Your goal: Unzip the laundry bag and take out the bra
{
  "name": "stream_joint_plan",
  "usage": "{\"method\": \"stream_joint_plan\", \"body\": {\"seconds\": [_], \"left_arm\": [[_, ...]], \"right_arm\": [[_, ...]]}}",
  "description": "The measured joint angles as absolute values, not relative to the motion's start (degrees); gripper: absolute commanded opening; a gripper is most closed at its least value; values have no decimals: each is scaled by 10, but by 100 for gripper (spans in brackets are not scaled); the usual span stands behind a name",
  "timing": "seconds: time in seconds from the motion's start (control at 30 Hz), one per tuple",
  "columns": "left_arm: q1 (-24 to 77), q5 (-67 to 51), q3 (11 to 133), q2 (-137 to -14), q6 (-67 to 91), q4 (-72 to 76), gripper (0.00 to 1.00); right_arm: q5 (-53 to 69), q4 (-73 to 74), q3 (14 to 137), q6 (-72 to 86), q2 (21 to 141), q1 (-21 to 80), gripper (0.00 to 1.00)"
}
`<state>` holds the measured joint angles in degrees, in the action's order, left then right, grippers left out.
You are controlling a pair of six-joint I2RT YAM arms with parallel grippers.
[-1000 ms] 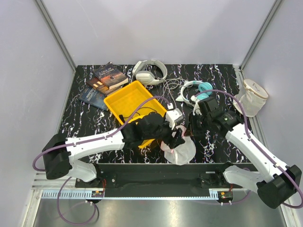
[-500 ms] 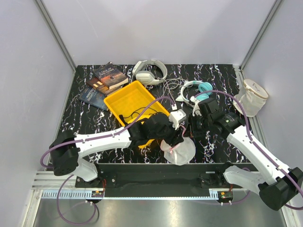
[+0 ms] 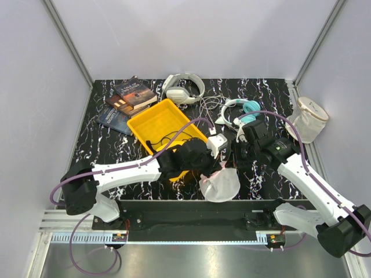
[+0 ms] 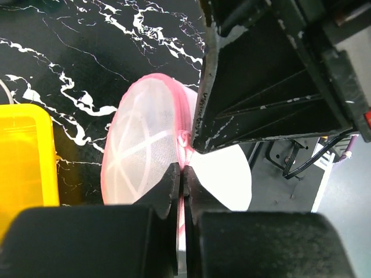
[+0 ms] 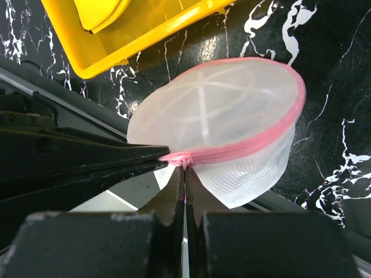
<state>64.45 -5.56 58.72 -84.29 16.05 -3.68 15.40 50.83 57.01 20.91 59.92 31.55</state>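
Note:
The laundry bag (image 3: pixel 221 185), white mesh with a pink zipper rim, lies at the table's near edge, partly over it. My left gripper (image 4: pixel 182 172) is shut on the pink rim (image 4: pixel 184 124) of the bag (image 4: pixel 139 156). From the other side, my right gripper (image 5: pixel 184 169) is shut on the small zipper pull (image 5: pixel 185 160) of the bag (image 5: pixel 232 113). In the top view the left gripper (image 3: pixel 218 168) and the right gripper (image 3: pixel 228 164) meet tip to tip at the bag's far side. The bra is hidden; only pale mesh shows.
A yellow tray (image 3: pixel 165 123) sits just behind the left arm, with a yellow fabric piece (image 5: pixel 101 11) in it. Books (image 3: pixel 130 97) and white headphones (image 3: pixel 182 87) lie at the back. Teal headphones (image 3: pixel 242 110) and a cream mesh bag (image 3: pixel 310 119) are on the right.
My left gripper has gone from open to shut, pinching the bag's pink rim. The bag shifted slightly. The right gripper stayed shut in place.

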Motion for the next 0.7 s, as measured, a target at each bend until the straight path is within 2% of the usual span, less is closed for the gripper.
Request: {"method": "stream_joint_plan", "body": {"seconds": [0.7], "left_arm": [[645,-69,512,-811,147,-10,0]], "right_arm": [[51,527,580,236,655,315,0]]}}
